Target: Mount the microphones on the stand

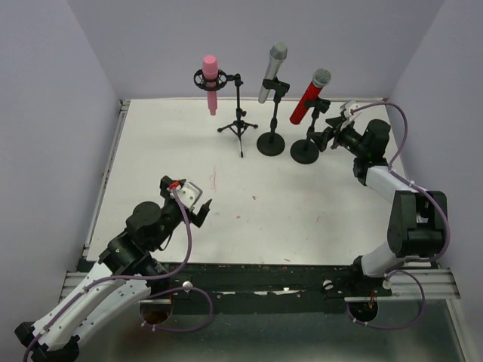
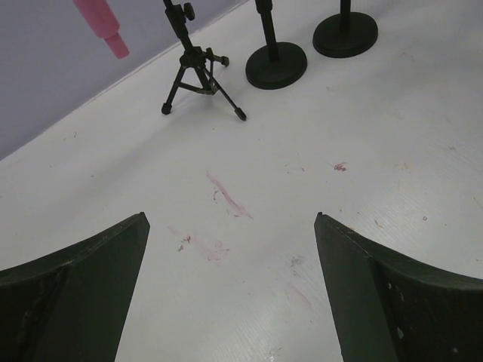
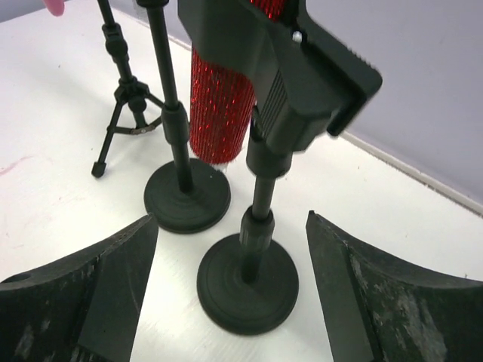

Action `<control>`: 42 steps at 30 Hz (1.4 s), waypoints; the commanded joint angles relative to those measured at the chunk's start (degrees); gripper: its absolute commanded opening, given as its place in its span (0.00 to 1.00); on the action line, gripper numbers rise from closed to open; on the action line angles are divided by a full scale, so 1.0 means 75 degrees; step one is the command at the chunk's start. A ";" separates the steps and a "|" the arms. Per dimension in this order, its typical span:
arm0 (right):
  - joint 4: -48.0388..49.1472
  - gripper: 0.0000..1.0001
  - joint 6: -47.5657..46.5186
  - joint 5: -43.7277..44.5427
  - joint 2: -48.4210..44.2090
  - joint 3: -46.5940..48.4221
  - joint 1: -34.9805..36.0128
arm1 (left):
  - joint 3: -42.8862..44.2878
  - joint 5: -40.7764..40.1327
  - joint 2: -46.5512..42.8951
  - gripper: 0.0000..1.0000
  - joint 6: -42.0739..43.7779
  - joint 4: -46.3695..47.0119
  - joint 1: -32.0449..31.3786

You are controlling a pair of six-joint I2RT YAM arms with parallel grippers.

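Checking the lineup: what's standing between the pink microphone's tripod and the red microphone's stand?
The silver-grey microphone, clipped into its own round-base stand. The top external view shows it standing between those two.

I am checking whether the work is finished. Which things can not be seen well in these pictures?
- Left wrist: the pink microphone is cut by the top edge; only its lower end shows.
- Right wrist: the top edge cuts off the red microphone; its clip covers part of the body.
- Top view: how the silver microphone sits in its holder is too small to judge.
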 commanded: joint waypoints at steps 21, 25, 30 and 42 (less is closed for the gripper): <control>-0.6760 1.00 0.2494 0.2693 -0.4927 0.0308 -0.1045 | 0.1776 0.2158 0.1647 0.99 -0.3210 -0.0206 0.5060; -0.6445 1.00 0.2705 0.2964 -0.5608 -0.0476 -0.1092 | 0.1238 0.1490 0.1051 0.99 -0.2729 -0.0020 0.4873; -0.5684 1.00 0.2787 0.3209 -0.6007 -0.1519 -0.1162 | 0.0429 0.0974 0.0324 0.99 -0.2143 0.0344 0.4160; -0.5319 1.00 0.2683 0.3527 -0.6382 -0.1942 -0.1256 | 0.0475 0.1172 0.0299 0.99 -0.2013 0.0145 0.3818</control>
